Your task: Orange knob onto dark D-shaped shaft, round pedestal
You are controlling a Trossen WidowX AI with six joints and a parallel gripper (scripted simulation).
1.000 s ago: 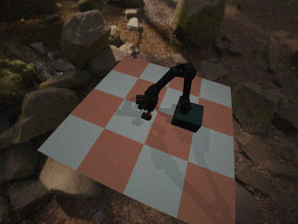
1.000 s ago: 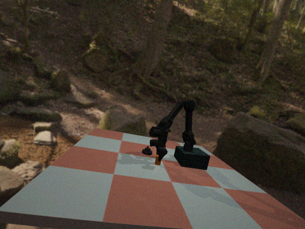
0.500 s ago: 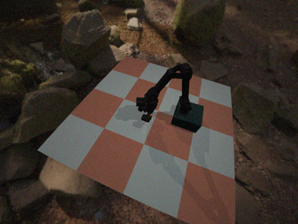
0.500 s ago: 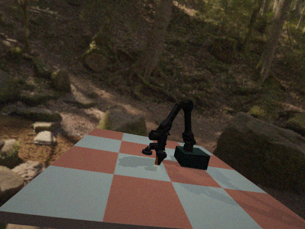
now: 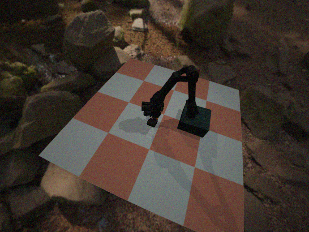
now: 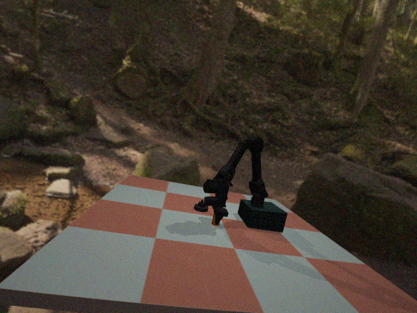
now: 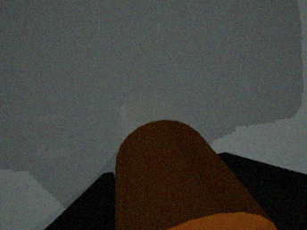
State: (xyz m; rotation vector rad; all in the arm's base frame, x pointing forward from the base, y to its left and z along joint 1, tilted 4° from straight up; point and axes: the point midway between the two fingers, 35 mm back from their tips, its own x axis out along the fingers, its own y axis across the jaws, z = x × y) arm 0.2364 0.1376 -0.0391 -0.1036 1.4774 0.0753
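The orange knob stands upright on the checkered table, mostly covered by the fingers in the top view. My gripper points down around it, with one black finger against each side of the knob in the wrist view, and is shut on it. The knob's top is cut off at the bottom of the wrist view, so its hole is hidden. The round dark pedestal with its short shaft stands left of and behind the gripper in the exterior view. I cannot make it out in the top view.
The arm's dark green base box stands to the right of the knob. The arm arches from it over the checkered table. Rocks lie beyond the table's edges. The arm's shadow falls across the table around the knob.
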